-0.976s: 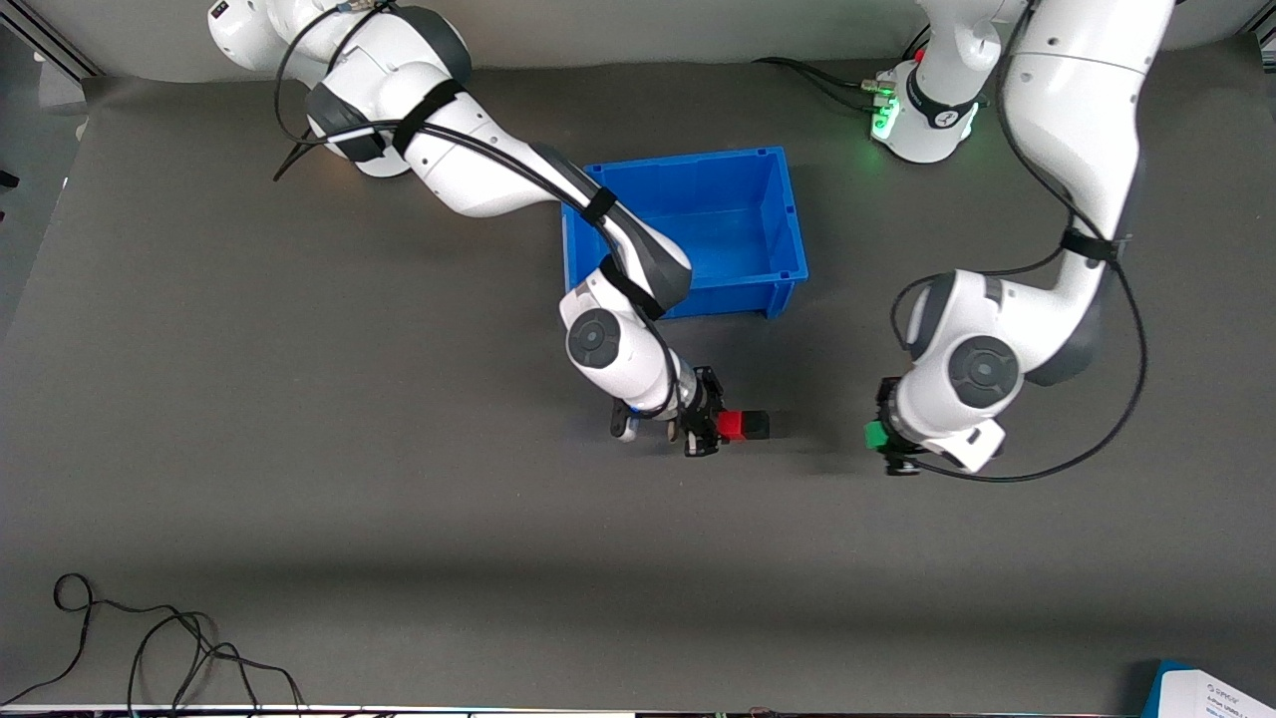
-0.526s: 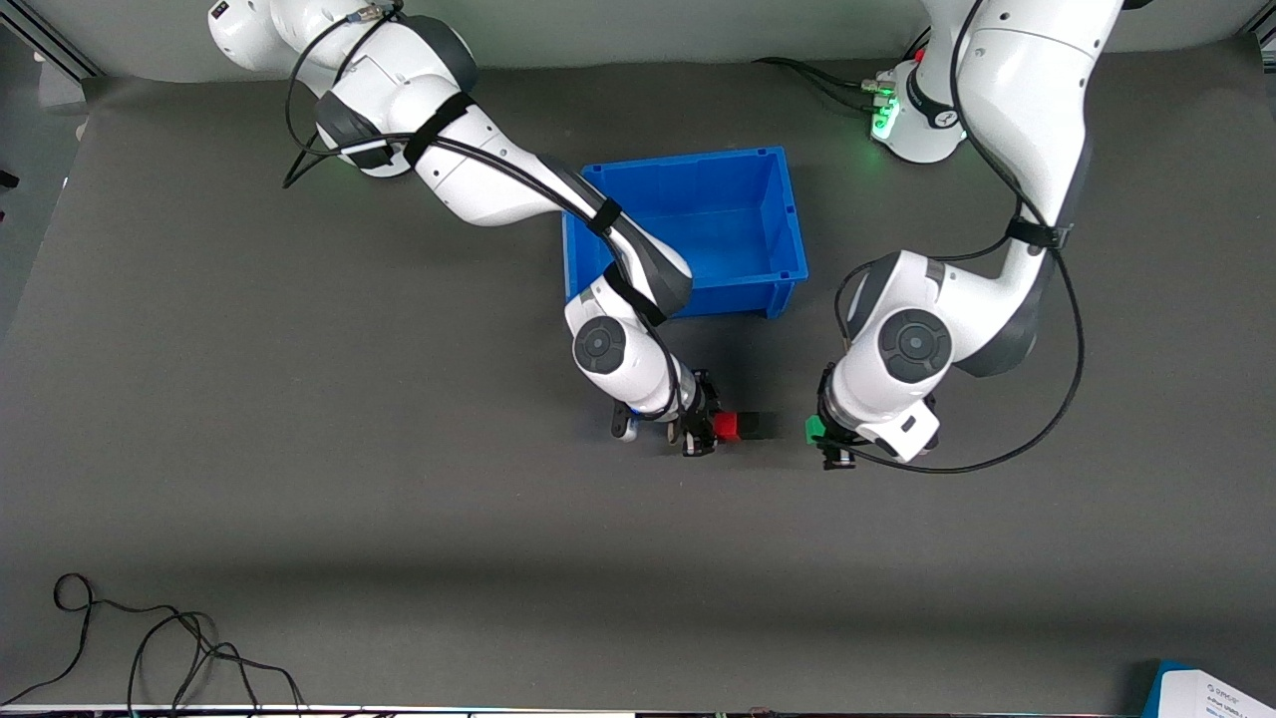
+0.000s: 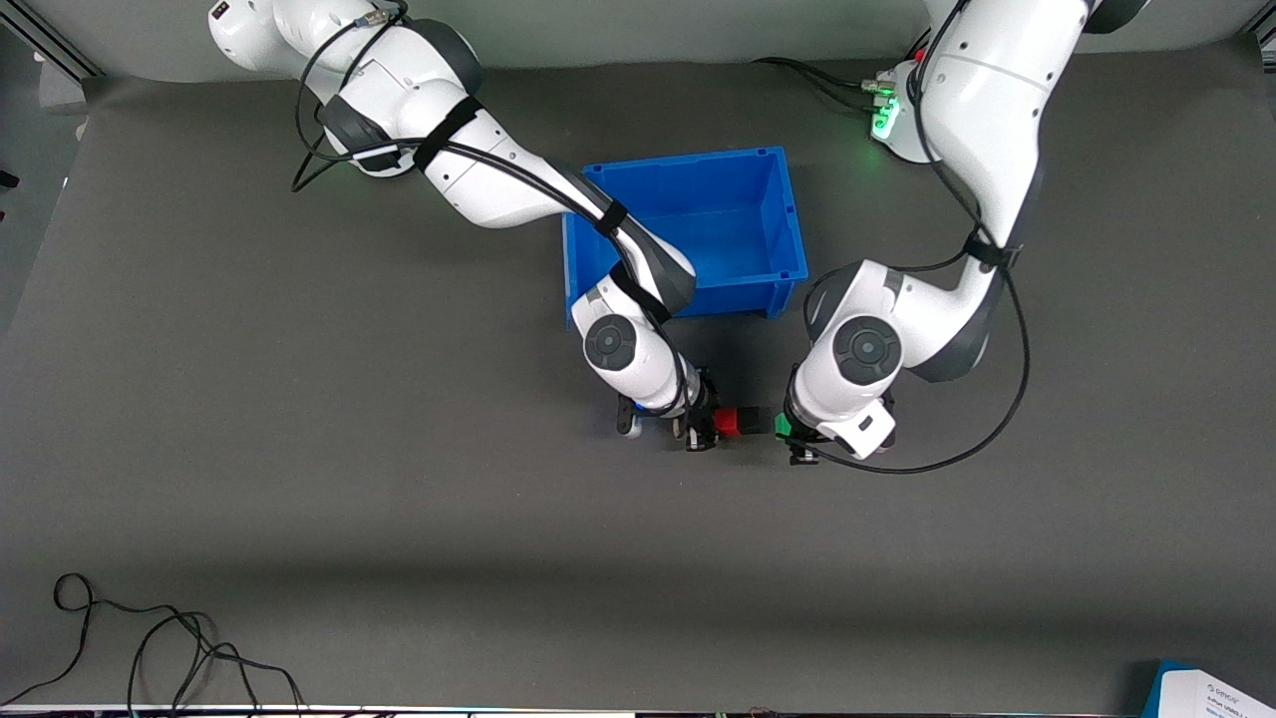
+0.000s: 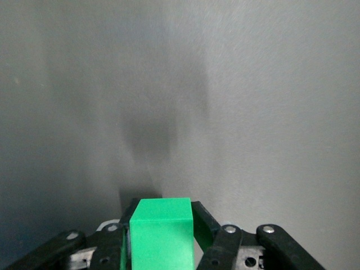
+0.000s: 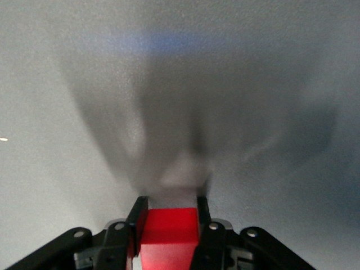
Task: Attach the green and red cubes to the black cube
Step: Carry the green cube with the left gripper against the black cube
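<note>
The black cube [image 3: 757,421] sits just below the middle of the front frame, in the narrow gap between the two grippers, touching the red cube [image 3: 729,422] on one face; on its other face we see the green cube [image 3: 783,426] right at it, though we cannot tell whether they meet.

Working down from the largest things, we see the dark grey table [image 3: 299,479] filling most of the frame. The right arm [image 3: 498,189] comes from the upper left of the frame and the left arm [image 3: 987,130] from the upper right, both bending down toward the centre. The blue bin [image 3: 788,214] stands in the upper middle, above the cubes in the frame, its near corner partly hidden by the right arm.

The right gripper [image 3: 706,427] is clamped on the red cube; in the right wrist view the cube [image 5: 167,236] fills the space between the two black fingers [image 5: 136,222]. The left gripper [image 3: 797,439] is clamped on the green cube; in the left wrist view that cube [image 4: 161,233] sits at the bottom middle of the frame, gripped between the fingers [image 4: 205,225].

A black cable [image 3: 150,648] lies looped in the lower left corner of the front frame, and a blue-and-white object [image 3: 1211,693] shows in the lower right corner.
</note>
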Action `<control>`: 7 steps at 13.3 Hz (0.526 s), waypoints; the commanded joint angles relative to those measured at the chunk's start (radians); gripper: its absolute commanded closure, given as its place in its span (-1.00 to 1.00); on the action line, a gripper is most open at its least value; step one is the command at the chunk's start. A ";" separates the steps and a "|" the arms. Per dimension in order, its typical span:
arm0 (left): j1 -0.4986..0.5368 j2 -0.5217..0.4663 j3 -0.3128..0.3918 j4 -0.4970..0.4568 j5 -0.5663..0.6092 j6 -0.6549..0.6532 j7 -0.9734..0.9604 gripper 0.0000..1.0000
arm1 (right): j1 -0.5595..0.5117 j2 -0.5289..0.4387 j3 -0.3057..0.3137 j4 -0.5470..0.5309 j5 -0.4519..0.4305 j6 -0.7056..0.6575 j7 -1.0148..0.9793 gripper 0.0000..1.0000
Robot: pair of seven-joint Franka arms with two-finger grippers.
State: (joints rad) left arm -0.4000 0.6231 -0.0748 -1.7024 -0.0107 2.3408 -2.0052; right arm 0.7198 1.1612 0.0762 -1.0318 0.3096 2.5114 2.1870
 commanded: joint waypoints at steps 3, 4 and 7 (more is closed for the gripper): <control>-0.039 0.059 0.018 0.032 0.001 0.034 -0.024 1.00 | 0.007 0.025 -0.013 0.019 -0.020 0.000 0.011 0.67; -0.039 0.063 0.018 0.032 0.005 0.034 -0.024 1.00 | 0.009 0.025 -0.013 0.019 -0.020 0.001 0.013 0.67; -0.039 0.066 0.018 0.030 0.009 0.032 -0.017 1.00 | 0.009 0.026 -0.012 0.019 -0.020 0.001 0.016 0.65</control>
State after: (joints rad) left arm -0.4190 0.6825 -0.0727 -1.6903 -0.0096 2.3770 -2.0062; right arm 0.7197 1.1612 0.0761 -1.0316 0.3096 2.5111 2.1870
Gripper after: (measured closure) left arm 0.608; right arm 0.612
